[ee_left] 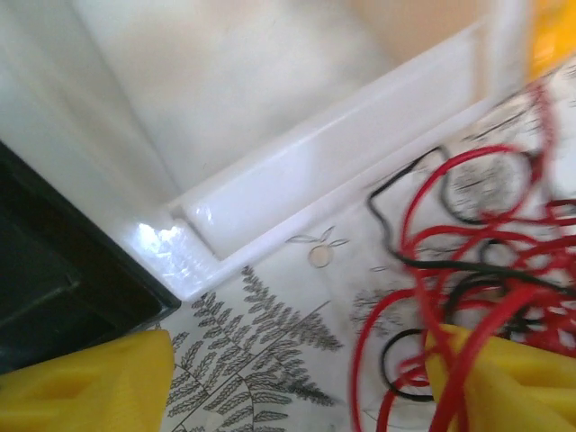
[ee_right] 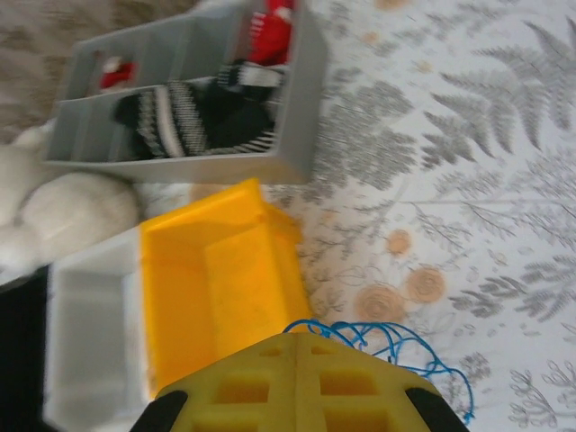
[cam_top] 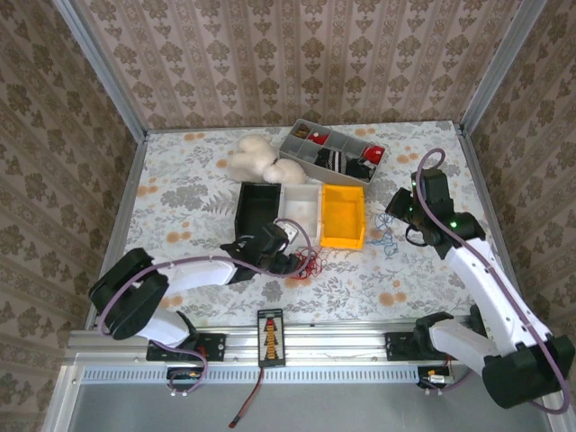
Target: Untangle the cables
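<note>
Top view: the left gripper sits just in front of the white bin, beside the red and black cables. The right gripper stands near the blue cable on the table. Left wrist view: the left gripper's jaws stand apart, released, with red and black strands draped over one. Right wrist view: the right gripper's jaws are clenched together, with blue loops lying just past their tips, near the yellow bin.
</note>
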`<action>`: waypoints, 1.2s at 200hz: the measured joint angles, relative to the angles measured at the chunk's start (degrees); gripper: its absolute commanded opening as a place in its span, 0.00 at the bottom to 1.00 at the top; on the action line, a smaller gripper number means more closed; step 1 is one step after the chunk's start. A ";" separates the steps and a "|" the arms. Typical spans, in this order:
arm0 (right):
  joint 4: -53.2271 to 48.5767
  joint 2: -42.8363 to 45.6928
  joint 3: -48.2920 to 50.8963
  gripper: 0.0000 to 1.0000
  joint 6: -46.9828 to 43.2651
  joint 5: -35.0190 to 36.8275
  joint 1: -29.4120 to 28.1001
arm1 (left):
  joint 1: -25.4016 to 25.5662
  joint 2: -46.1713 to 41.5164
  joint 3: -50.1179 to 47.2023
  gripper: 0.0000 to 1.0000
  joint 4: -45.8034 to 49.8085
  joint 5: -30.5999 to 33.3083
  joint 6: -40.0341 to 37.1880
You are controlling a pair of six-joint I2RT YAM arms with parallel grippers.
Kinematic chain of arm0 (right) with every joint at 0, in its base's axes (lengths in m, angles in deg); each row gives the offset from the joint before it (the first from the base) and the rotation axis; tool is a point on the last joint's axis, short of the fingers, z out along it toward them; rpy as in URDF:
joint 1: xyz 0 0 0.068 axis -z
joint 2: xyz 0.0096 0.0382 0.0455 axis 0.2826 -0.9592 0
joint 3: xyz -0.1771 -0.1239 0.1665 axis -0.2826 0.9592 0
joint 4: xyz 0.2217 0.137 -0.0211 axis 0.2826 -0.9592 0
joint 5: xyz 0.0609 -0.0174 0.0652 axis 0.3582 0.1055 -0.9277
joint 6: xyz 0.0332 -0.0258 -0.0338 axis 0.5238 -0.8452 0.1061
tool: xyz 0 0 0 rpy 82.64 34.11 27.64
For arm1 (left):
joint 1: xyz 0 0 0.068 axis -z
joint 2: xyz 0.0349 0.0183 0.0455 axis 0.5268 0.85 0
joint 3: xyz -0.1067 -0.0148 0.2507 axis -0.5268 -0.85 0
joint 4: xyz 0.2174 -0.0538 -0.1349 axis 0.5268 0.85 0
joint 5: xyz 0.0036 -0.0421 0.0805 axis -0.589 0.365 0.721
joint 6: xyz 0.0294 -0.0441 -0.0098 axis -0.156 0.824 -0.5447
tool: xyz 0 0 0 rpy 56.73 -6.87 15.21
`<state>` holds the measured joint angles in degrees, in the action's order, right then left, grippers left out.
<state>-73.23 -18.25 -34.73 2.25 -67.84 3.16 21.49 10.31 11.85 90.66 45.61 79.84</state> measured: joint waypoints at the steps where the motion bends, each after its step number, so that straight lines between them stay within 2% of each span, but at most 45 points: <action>1: 0.09 0.15 -0.02 0.00 -0.15 0.00 -0.11 | 0.00 -0.17 0.00 0.82 -0.02 -0.09 -0.09; 13: 1.42 2.34 -0.26 0.00 -2.21 -0.04 -2.12 | 0.04 -2.95 0.00 0.87 -0.94 -1.46 -1.20; 36: 5.05 4.74 -1.07 0.00 -4.48 -1.88 -4.81 | 0.74 -6.40 0.39 0.89 -2.71 -3.23 -3.21; 104: 12.39 3.65 -6.29 0.00 -5.09 -11.17 -8.31 | 4.15 -4.37 6.05 0.89 -7.56 -4.13 -7.91; 138: 15.41 0.09 -7.02 0.00 -3.50 -12.07 -8.39 | 3.37 -4.37 5.35 0.89 -11.17 3.72 -3.74; 181: 15.67 -11.82 -7.93 0.00 -2.56 -7.89 -8.39 | 1.16 -4.46 4.90 0.88 -7.02 20.65 8.90; 225: 14.10 -24.68 -11.39 0.00 -3.43 -3.85 -8.39 | -0.22 -6.56 4.50 0.88 -1.90 27.54 15.56; 232: 14.08 -26.21 -11.47 0.05 -3.45 -3.80 -8.39 | -0.55 -6.78 4.50 0.88 -1.42 27.85 16.37; 240: 13.75 -27.61 -11.47 0.20 -3.39 -3.69 -8.39 | -0.98 -6.84 4.50 0.87 -0.79 28.15 17.29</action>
<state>-59.48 -45.86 -46.20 -1.13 -71.54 -5.24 20.50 3.47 16.35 89.87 73.76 97.13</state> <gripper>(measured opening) 0.060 0.877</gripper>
